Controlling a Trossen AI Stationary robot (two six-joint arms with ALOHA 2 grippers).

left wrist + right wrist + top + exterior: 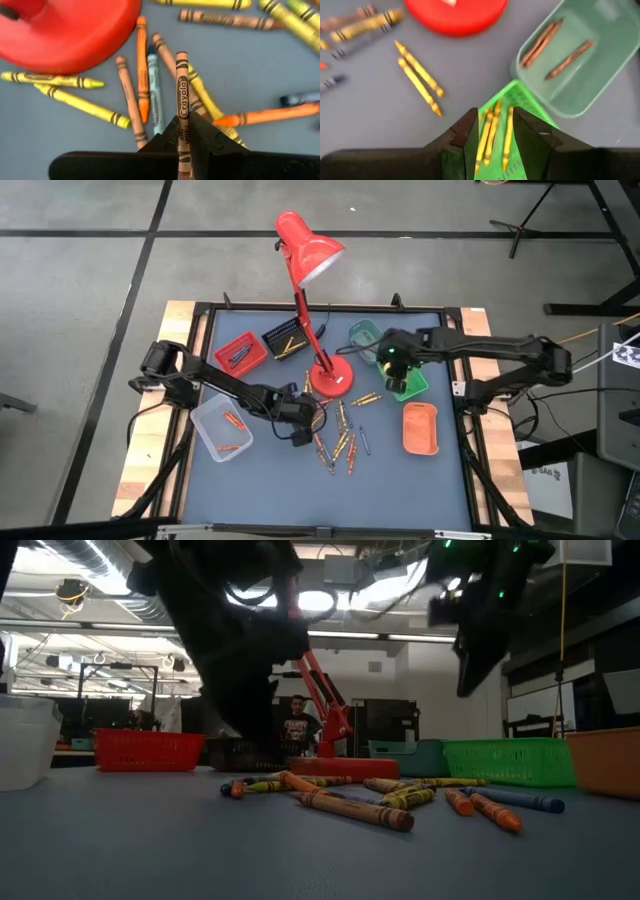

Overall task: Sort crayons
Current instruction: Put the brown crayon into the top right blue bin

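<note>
High view: the left pincer (pixel 303 423) sits low over the loose crayons (pixel 340 442) scattered just in front of the red lamp (pixel 312 255), at the middle of the surface (pixel 400 480). The right pincer (pixel 392 363) hangs over the bright green tray (pixel 415 385), beside the pale green tray (pixel 364 333). A clear tray (pixel 222 426) with a few orange crayons lies just left of the left pincer; red (pixel 240 351), black (pixel 284 340) and orange (pixel 420 428) trays stand around.

Low view: the crayons (pixel 360 802) lie in a loose heap on the surface, the trays in a row behind. Both arms are dark shapes above; no grip can be read here.

Left wrist view: the left pincer (pixel 183 137) is closed on a brown crayon (pixel 181 95), held lengthwise between its fingers with the far end jutting forward over the heap. To do this well, I would lift straight up so the tip does not drag its neighbours, then carry it to the tray of matching colour, probably the pale green one with the brown sticks. Its wrapper reads "Crayola".

Right wrist view: the right pincer (pixel 492 132) is open and empty above the bright green tray (pixel 517 92), which holds yellow crayons (pixel 492 130); the pale green tray (pixel 600 75) beside it holds brown ones (pixel 555 45). No writing is legible here.
</note>
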